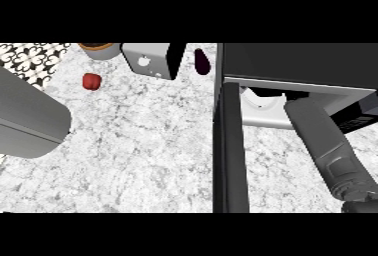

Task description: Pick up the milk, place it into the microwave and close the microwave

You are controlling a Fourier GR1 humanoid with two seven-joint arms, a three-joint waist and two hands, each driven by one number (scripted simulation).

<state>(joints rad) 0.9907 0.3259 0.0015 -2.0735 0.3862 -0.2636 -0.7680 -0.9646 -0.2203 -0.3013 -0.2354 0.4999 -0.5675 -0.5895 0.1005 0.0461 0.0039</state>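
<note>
R forearm (325,137) in microwave (295,60), door (230,150) open

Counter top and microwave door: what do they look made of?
Counter top: looks like stone, likely marble or granite, smooth; white with grey mottled veining. Microwave door: stands open, dark, matte, probably plastic or painted metal; even charcoal tone, no glare. Which one, the view leaves open.

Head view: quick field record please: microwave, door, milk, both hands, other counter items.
microwave: dark body, counter's right side
door: open, standing edge-on toward the camera
milk: white shape inside the opening, partly hidden
right forearm: far end at the opening
right hand: at forearm's far end, in the opening
left hand: not shown; left forearm at left edge
others: red item, dark purple item, grey box, far side
</note>
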